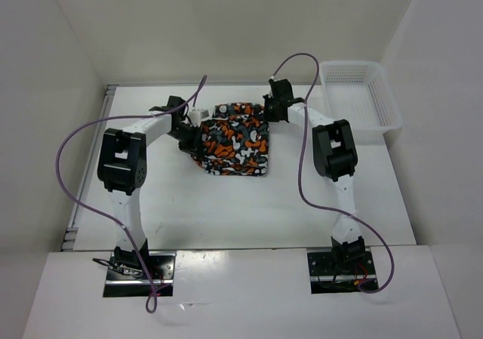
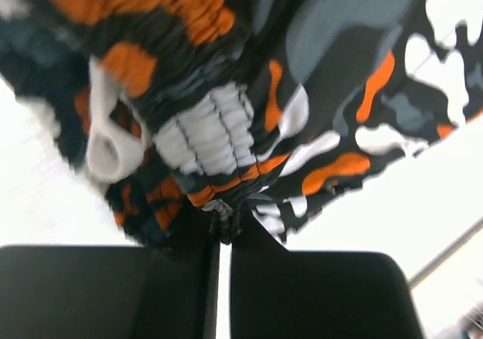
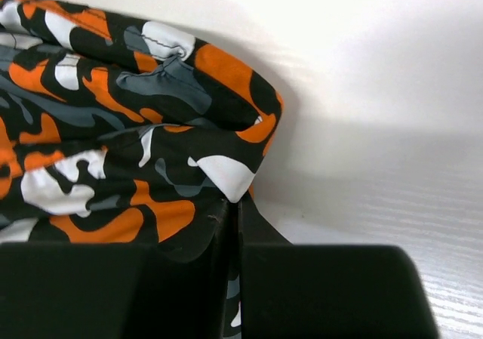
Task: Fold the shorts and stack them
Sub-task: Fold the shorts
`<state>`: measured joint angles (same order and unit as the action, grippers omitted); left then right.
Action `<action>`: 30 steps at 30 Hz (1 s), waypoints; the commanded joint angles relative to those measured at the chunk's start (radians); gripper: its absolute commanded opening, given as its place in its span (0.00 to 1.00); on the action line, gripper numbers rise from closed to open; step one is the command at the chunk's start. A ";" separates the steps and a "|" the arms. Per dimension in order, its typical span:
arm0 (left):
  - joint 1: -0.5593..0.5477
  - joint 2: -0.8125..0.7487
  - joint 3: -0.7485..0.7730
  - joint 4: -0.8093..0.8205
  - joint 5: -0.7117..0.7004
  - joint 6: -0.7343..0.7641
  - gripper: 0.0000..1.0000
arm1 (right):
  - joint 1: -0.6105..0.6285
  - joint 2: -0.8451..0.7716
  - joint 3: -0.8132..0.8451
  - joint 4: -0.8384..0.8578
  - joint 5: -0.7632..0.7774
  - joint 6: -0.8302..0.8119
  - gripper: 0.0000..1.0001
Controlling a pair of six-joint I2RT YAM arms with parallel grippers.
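White tabletop (image 1: 226, 211), enclosed by pale walls, is filling the overhead view. At its near edge, two robot arms are standing on metal base plates, each trailing a purple cable (image 1: 75, 139). The left arm (image 1: 124, 161) and the right arm (image 1: 333, 150) are both reaching away from their bases toward the middle of the table.

Between them, the shorts (image 1: 235, 139) are lying on the table in a roughly square bundle, printed in orange, white, black and grey blotches. The left gripper (image 1: 189, 131) is pinching the left edge of the shorts. Its wrist camera is showing the black fingers closed tight (image 2: 224, 229) on gathered waistband fabric (image 2: 324, 67), with a white drawstring loop (image 2: 106, 143) hanging beside it. The right gripper (image 1: 273, 111) is clamping the far right corner, its fingers (image 3: 234, 211) shut on a folded edge of the fabric (image 3: 113, 127).

Farther back on the right, a white mesh basket (image 1: 358, 101) is sitting well apart from the shorts.
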<state>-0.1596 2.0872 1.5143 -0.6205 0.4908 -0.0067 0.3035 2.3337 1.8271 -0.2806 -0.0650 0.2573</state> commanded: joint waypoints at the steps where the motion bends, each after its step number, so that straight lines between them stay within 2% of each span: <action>1: 0.014 -0.100 -0.005 -0.145 0.008 0.007 0.00 | 0.000 0.027 0.075 0.047 0.106 0.033 0.07; 4: 0.003 -0.124 -0.081 -0.145 -0.024 0.007 0.00 | 0.000 0.036 0.093 0.047 0.094 0.010 0.07; 5: -0.006 -0.124 -0.095 -0.131 -0.024 0.007 0.01 | 0.000 0.036 0.093 0.047 0.085 0.000 0.12; 7: -0.006 -0.098 -0.095 -0.131 -0.005 0.007 0.09 | 0.011 0.036 0.093 0.057 0.035 -0.041 0.19; 8: -0.006 -0.087 -0.086 -0.131 0.027 0.007 0.20 | 0.022 0.036 0.093 0.057 0.022 -0.059 0.29; 10: -0.006 -0.059 -0.057 -0.131 0.038 0.007 0.32 | 0.022 0.027 0.093 0.057 -0.002 -0.070 0.44; 14: -0.006 -0.050 -0.028 -0.131 0.029 0.007 0.57 | 0.022 -0.028 0.084 0.047 -0.048 -0.116 0.81; 15: -0.006 -0.050 -0.028 -0.131 0.029 0.007 0.68 | 0.022 -0.042 0.074 0.037 -0.065 -0.144 0.86; 19: 0.029 -0.094 0.018 -0.131 0.038 0.007 1.00 | 0.022 -0.167 0.031 -0.009 -0.110 -0.196 0.97; 25: 0.061 -0.196 0.124 -0.096 0.038 0.007 1.00 | 0.022 -0.403 -0.099 -0.110 -0.139 -0.340 1.00; 30: 0.161 -0.298 0.124 0.010 0.092 0.007 1.00 | 0.010 -0.611 -0.277 -0.255 -0.092 -0.472 1.00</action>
<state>-0.0559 1.8854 1.6028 -0.6888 0.5304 -0.0048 0.3180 1.8473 1.6356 -0.4152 -0.1730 -0.0914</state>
